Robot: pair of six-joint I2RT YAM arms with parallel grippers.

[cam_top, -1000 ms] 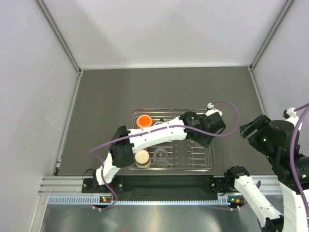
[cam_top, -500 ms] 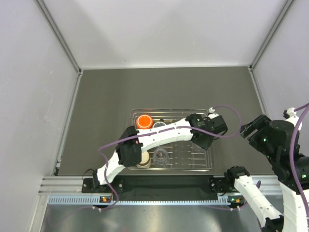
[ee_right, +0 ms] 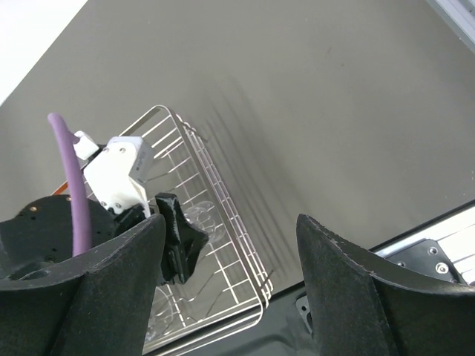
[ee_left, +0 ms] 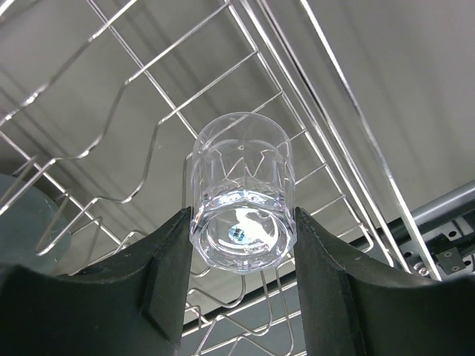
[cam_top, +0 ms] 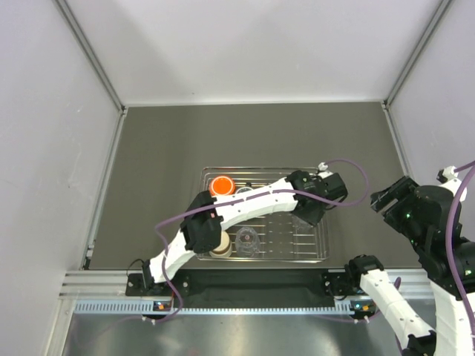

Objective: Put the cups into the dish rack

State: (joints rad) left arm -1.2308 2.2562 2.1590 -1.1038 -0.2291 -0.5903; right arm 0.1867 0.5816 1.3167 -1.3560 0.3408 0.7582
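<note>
The dish rack (cam_top: 320, 248) lies on the dark table, a silver wire tray. In it stand an orange cup (cam_top: 220, 185), a cream cup (cam_top: 219, 242) and a clear cup (cam_top: 247, 239). My left gripper (cam_top: 306, 216) reaches over the rack's right part. In the left wrist view it (ee_left: 241, 222) is shut on the base of another clear cup (ee_left: 241, 178), whose mouth points down at the rack bars (ee_left: 148, 96). My right gripper (ee_right: 226, 289) is open and empty, raised to the right of the rack (ee_right: 245, 245). No pink cup shows.
A dark grey round shape (ee_left: 30, 222) sits in the rack at the left of the left wrist view. White walls close in the table on three sides. The metal rail (cam_top: 245, 283) with the arm bases runs along the near edge.
My left arm has come down a little over the rack's right end, with the clear cup held. The right arm has barely moved.
</note>
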